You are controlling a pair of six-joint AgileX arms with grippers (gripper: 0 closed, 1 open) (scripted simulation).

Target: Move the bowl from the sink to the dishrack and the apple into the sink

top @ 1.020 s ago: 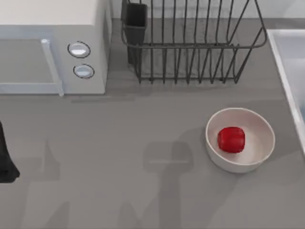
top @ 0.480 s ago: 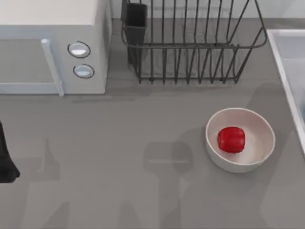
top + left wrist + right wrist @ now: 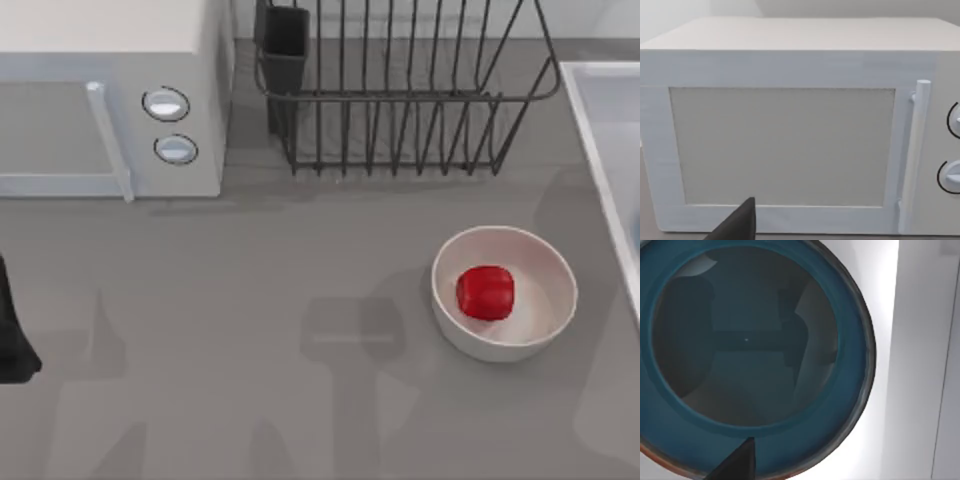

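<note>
The blue bowl (image 3: 747, 352) with its red-orange band lies in the pale sink (image 3: 882, 340), seen from straight above and close in the right wrist view. A dark part of my right gripper (image 3: 737, 462) hangs just over the bowl's rim. The red apple (image 3: 485, 292) rests inside an off-white bowl (image 3: 530, 335) on the table, right of centre. At the table's right edge is the sink (image 3: 583, 110). The dark wire dishrack (image 3: 400, 95) with its black cup (image 3: 285, 40) stands at the back. My left arm (image 3: 10, 330) is parked at the left edge.
A white microwave (image 3: 110, 100) fills the back left corner, and its door (image 3: 782, 145) faces the left wrist camera, with a dark part of my left gripper (image 3: 737, 225) in front of it. Bare grey tabletop (image 3: 250, 300) spreads between the microwave, the off-white bowl and the front edge.
Shadows near the sink at the table's right have shifted a little. The apple, the off-white bowl, the dishrack and my left arm have not moved.
</note>
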